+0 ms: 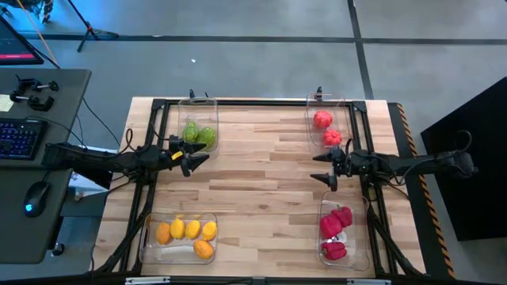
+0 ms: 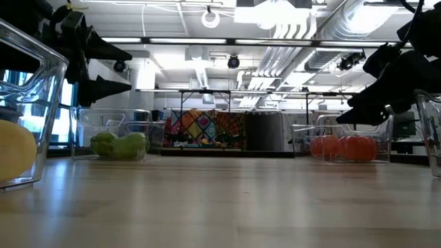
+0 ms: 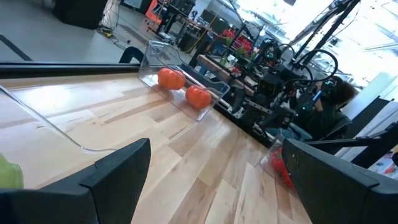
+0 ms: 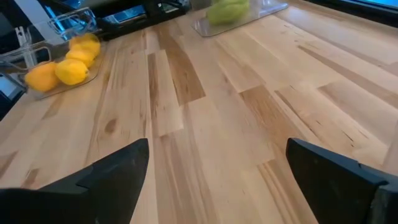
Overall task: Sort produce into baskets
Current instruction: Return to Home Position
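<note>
Along the left edge of the pale wooden bench (image 1: pixel 261 174), the left gripper (image 1: pixel 201 156) hangs clear of the surface, its dark fingers (image 3: pixel 115 180) spread wide with nothing between them. It sits just beside the clear plastic rectangular bin at the back left corner (image 1: pixel 198 109), taking the top of the high view as the back. That bin holds the green produce pieces (image 1: pixel 198 133).

Opposite it, by the right edge, the right gripper (image 1: pixel 316 168) points inward across the bench. Its fingers (image 4: pixel 112 177) are also wide and empty, and it hovers between the two bins of that side. The clear bin at the back right corner (image 1: pixel 337 107) carries two round red pieces (image 1: pixel 322 119), which show as a red-orange pair in the low view. The clear bin at the front right corner (image 1: pixel 356 255) holds the red and magenta-pink pieces (image 1: pixel 336 222).

At the front left corner, a fourth clear bin (image 1: pixel 170 252) lies with its long side along the front edge and contains the yellow and orange pieces (image 1: pixel 184 229) – five or so, clustered together.

All the produce in view sits inside the bins, and the two grippers face each other, well apart. A grey desk with a keyboard (image 1: pixel 17 138) stands off the bench's left side.
</note>
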Robot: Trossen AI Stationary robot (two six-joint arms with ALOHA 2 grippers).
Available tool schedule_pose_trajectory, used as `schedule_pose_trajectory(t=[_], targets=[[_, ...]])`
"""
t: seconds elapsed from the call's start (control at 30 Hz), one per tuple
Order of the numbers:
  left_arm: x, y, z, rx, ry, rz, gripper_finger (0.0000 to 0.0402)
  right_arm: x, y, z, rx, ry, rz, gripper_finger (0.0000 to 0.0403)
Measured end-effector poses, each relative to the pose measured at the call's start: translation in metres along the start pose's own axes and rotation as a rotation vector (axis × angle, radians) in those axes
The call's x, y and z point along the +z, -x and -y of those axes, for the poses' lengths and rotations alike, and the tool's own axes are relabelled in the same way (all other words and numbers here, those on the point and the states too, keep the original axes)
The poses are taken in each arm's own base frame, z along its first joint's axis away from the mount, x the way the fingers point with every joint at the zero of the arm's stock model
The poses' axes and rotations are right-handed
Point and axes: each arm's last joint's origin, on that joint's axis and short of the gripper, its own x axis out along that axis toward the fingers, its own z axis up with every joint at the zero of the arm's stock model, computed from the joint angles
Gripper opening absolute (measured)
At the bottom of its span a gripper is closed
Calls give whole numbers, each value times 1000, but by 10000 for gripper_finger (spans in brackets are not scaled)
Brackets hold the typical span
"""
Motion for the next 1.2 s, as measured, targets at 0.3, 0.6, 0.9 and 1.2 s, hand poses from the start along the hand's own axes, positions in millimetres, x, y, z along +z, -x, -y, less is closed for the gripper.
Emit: schedule_pose_trajectory(t=[0.3,0.6,0.9,1.2], targets=[[7,14,-1,-30,18,44,351,9,8,-2,35,-12,117,369],[23,32,1,-120,78,199,351,25,30,-4,112,-37,375,369],[26,33,4,-150,88,221,351,27,31,-5,106,-41,394,369],[23,32,3,-140,82,197,351,25,29,-4,97,-38,364,369]])
